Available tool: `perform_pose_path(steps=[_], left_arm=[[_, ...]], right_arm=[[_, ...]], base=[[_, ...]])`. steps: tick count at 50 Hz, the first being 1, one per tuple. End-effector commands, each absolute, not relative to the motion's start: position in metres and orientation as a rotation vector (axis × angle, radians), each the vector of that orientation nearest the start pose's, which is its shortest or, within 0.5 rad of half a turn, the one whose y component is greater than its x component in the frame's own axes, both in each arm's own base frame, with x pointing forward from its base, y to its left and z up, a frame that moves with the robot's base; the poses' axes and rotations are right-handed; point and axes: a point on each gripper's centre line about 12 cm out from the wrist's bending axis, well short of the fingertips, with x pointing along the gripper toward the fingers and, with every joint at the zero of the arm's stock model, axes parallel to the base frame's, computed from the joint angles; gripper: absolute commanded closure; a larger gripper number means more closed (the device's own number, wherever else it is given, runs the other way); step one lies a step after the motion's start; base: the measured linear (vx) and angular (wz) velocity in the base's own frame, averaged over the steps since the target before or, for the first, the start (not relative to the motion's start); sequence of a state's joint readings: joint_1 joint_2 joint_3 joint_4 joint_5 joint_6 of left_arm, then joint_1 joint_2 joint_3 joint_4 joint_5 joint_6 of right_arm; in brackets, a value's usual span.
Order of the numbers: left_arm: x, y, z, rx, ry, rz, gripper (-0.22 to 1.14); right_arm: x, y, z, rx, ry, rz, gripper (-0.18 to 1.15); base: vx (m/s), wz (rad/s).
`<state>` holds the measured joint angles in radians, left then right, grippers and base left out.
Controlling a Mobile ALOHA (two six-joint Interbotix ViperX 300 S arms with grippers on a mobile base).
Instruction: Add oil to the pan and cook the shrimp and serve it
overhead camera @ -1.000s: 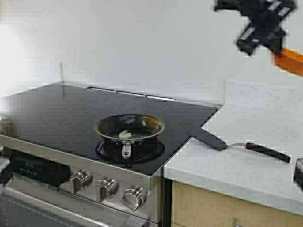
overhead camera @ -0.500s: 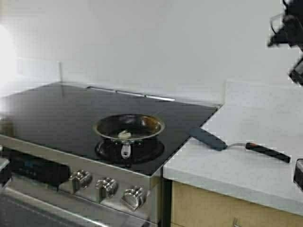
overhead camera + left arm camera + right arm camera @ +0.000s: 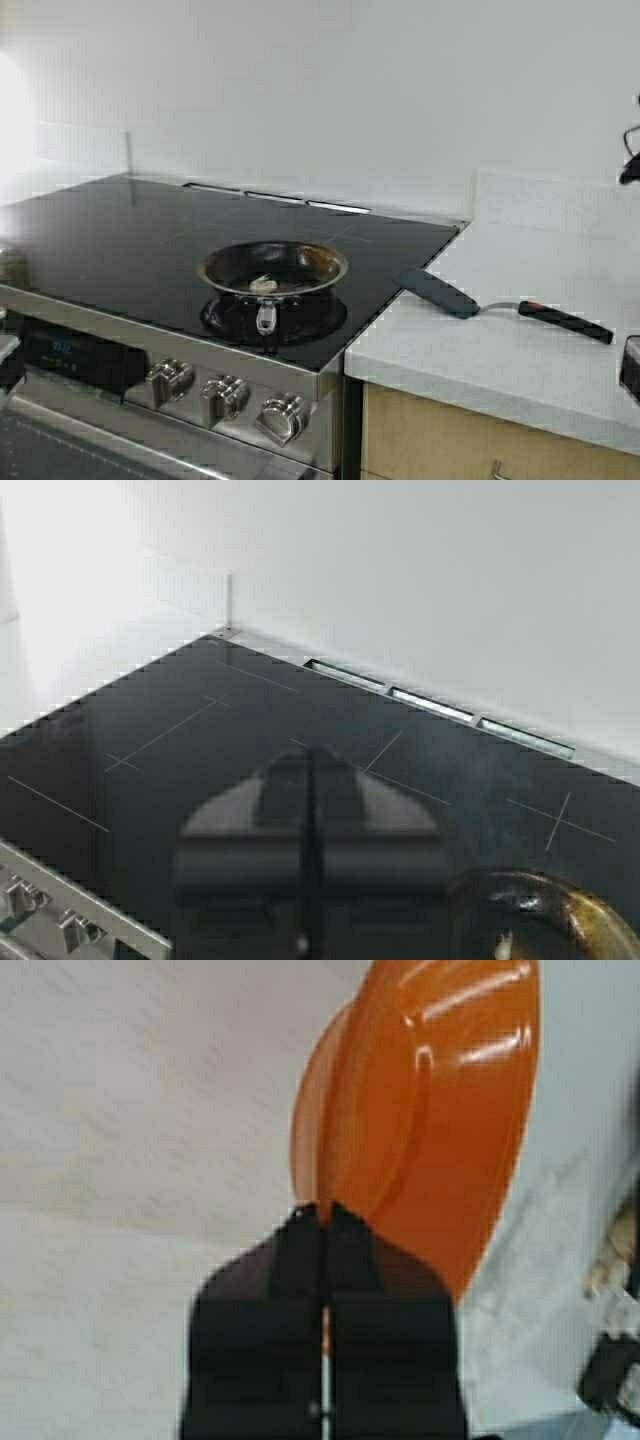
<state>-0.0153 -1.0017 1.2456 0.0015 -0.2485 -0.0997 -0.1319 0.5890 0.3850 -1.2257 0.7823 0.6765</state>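
Shrimp (image 3: pixel 263 284) in pan (image 3: pixel 273 267), beside left claw (image 3: pixel 310 770)

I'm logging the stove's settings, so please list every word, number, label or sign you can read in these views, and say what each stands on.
Nothing can be read for certain.
Stove display: faint blue digits on the front control panel, too blurred to read.
Knobs: no markings can be made out.
Pan, spatula, orange bowl: no text visible.
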Motion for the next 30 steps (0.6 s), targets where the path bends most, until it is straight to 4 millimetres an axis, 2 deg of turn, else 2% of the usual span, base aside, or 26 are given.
perform_pose_path(steps=[1,14,30], left_arm=[[0.191,-0.003,0.271,-0.094,-0.013,-0.015,0.89],[0.192,-0.003,0.270,-0.092,-0.007,-0.015,0.89],[0.192,-0.003,0.269,-0.092,-0.004,-0.014,0.89]], right_arm=[[0.413,-0.133,0.009,-0.728,1.390,-0.451,0.91],[0.422,-0.136,-0.011,-0.781,1.407,-0.430,0.91],[0.428,-0.136,-0.010,-0.786,1.393,-0.433,0.91]], base=[[0.00,0.00],[0.00,0.00],[0.00,0.00]])
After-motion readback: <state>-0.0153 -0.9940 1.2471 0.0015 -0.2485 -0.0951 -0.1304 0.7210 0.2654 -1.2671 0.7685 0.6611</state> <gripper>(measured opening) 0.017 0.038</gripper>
